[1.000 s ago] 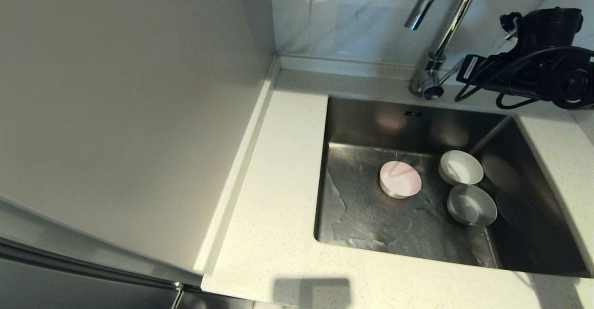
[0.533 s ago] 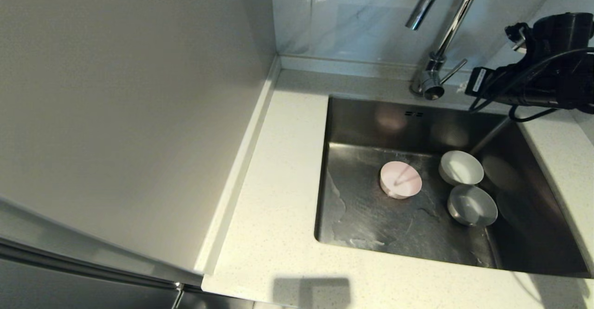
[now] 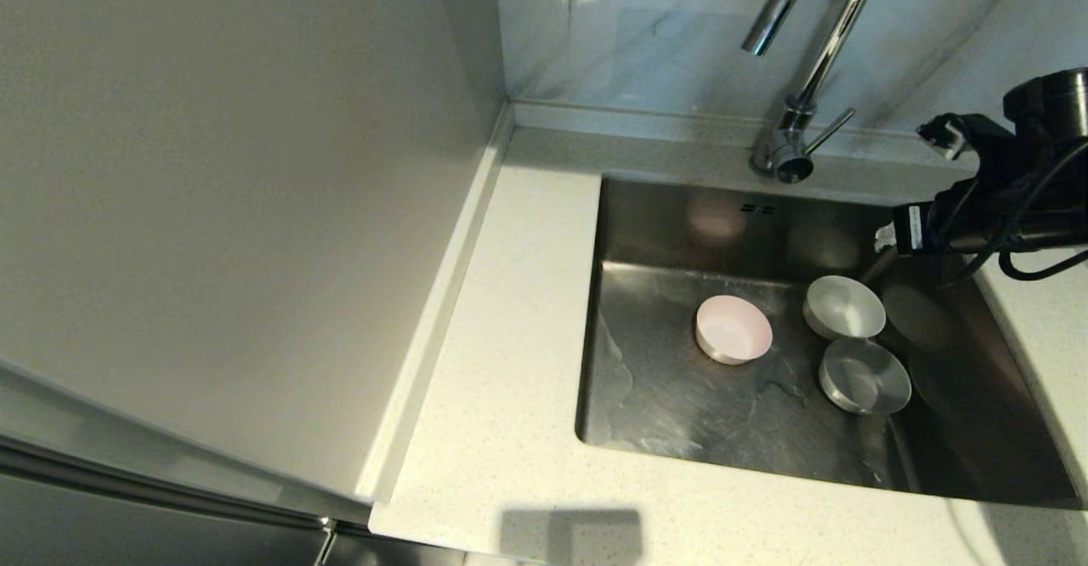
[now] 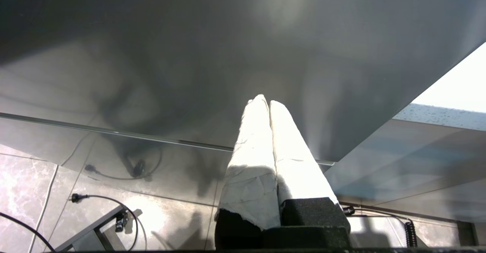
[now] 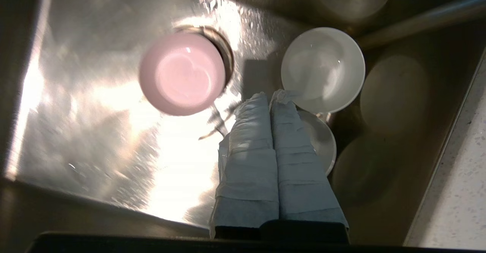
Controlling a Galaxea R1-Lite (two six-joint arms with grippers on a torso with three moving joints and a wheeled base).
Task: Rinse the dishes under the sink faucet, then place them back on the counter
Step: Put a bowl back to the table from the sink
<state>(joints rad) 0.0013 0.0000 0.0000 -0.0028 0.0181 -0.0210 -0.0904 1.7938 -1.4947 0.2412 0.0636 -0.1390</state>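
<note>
Three small bowls stand upright in the steel sink point(image 3: 671, 234): the pale pink bowl point(image 3: 733, 330) near the middle, one white bowl point(image 3: 844, 307) to its right, and another white bowl point(image 3: 864, 376) just in front of that. My right gripper point(image 5: 270, 95) hangs shut and empty above the sink's right side, over the two white bowls point(image 5: 322, 68); its fingers partly hide the nearer one point(image 5: 322, 143). The pink bowl point(image 5: 182, 72) sits over the drain strainer point(image 5: 224, 51). No water runs from the chrome faucet point(image 3: 816, 48). My left gripper point(image 4: 264, 101) is parked, shut, below the counter.
The speckled counter point(image 3: 510, 336) runs left of and in front of the sink. A tall grey panel point(image 3: 238, 209) stands at the left. The faucet lever point(image 3: 831, 130) points right, and my right arm point(image 3: 994, 192) reaches in over the sink's right rim.
My right arm has drawn back from the faucet lever, moving right and down over the sink. The thin stream that fell on the pink bowl is gone.
</note>
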